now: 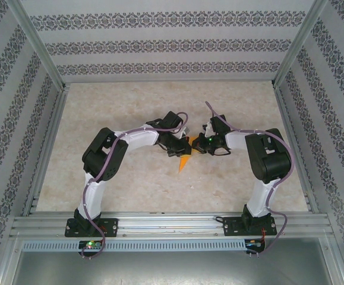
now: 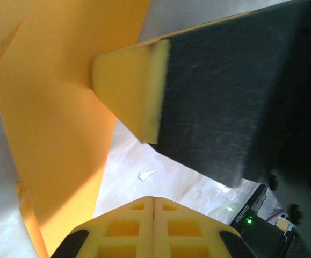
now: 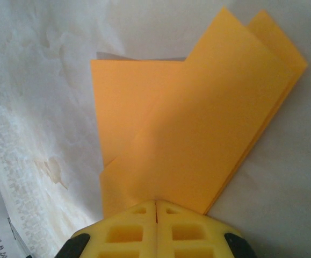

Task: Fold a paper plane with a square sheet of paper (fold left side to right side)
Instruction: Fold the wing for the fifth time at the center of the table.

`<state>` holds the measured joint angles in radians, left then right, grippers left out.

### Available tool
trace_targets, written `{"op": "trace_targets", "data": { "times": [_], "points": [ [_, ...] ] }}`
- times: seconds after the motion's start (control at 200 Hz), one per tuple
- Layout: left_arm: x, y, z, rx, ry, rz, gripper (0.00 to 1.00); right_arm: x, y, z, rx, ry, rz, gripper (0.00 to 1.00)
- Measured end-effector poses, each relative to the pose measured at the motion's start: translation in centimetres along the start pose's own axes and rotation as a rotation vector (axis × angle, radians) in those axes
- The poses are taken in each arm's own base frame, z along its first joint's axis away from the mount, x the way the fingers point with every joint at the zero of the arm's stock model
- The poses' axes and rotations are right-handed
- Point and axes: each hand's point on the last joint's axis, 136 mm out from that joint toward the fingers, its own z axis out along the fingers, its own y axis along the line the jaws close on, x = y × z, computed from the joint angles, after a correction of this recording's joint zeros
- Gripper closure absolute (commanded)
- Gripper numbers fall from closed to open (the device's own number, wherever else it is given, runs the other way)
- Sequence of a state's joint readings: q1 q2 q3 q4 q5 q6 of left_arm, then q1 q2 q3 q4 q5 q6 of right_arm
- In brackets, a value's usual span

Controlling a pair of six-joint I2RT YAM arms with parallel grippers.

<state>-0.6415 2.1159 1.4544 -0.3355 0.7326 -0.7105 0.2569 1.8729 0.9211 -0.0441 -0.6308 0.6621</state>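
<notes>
Paper, overhead view: orange paper [image 1: 185, 159] lies mid-table [image 1: 130, 113], its pointed tip aimed at the near edge and its wide end tucked under both grippers.
Arms, overhead view: elbows are bowed outward and forearms turned in. The left gripper [image 1: 176, 145] sits just left of the paper's wide end and the right gripper [image 1: 204, 144] just right of it, the two near each other.
Risk, overhead view: with both heads crowded over one small sheet, a sideways move by either could knock the other or drag the paper off its crease.
Paper, left wrist view: the orange paper [image 2: 53, 129] lies as a folded flap on the table.
Left gripper, left wrist view: the left gripper [image 2: 153, 200] is clenched tip to tip just right of the flap, with nothing seen between the tips. A yellow pad [image 2: 134, 91] on the other arm sits at the flap's right edge; whether it touches, I cannot tell.
Risk, left wrist view: an unpinned flap may spring back, or the pad may crumple it.
Paper, right wrist view: the orange paper [image 3: 198, 134] lies in fanned, uneven layers.
Right gripper, right wrist view: the right gripper [image 3: 156, 203] is clenched at the paper's near edge; whether it pinches or presses, I cannot tell.
Risk, right wrist view: pulling could skew the layers or tear them.
</notes>
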Motion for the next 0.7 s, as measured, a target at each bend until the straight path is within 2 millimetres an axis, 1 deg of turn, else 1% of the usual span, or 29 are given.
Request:
{"op": "trace_targets", "data": {
  "times": [0.145,0.33,0.48,0.65,0.704],
  "points": [
    [0.2,0.7,0.6,-0.011,0.014,-0.012,1.00,0.0,0.1,0.0,-0.005,0.005,-0.007,1.00],
    [0.6,0.7,1.0,-0.016,0.024,-0.001,1.00,0.0,0.1,0.1,-0.002,0.010,-0.011,1.00],
    [1.1,1.1,1.1,-0.031,0.040,0.011,1.00,-0.1,0.2,0.1,0.000,0.017,-0.021,1.00],
    [2.2,2.4,1.4,-0.056,0.066,0.008,1.00,-0.1,0.1,0.1,0.005,0.023,-0.026,1.00],
    [2.3,2.6,1.5,-0.057,0.068,0.013,1.00,-0.1,0.1,0.1,0.006,0.024,-0.025,1.00]
  ]
}}
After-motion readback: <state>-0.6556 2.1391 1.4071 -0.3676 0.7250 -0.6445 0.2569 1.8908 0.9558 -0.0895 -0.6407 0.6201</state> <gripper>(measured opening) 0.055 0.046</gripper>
